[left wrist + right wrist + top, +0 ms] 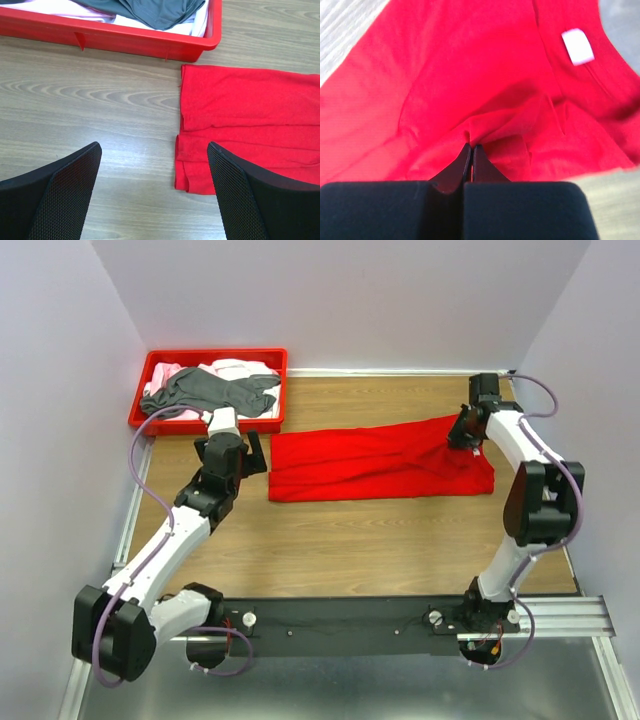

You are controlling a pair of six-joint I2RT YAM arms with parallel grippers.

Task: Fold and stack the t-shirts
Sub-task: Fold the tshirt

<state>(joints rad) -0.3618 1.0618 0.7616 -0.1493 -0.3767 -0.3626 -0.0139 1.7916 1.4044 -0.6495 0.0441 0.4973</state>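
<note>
While the right gripper [463, 433] sits pinched tight on a raised fold of the red t-shirt [370, 460], jaws fully closed on the cloth in the right wrist view, the left gripper [250, 452] hangs spread wide, holding nothing, just off the shirt's 9 o'clock edge over the table [330, 550]. The shirt lies folded into a long band across table centre, running 9 to 3 o'clock. The pinch is near its 3 o'clock end, with the white neck label [577, 46] close by. At the 10 o'clock corner the red tray [215, 353] holds a dark grey t-shirt [205, 390] draped over pale pink/white t-shirts [240, 367].
</note>
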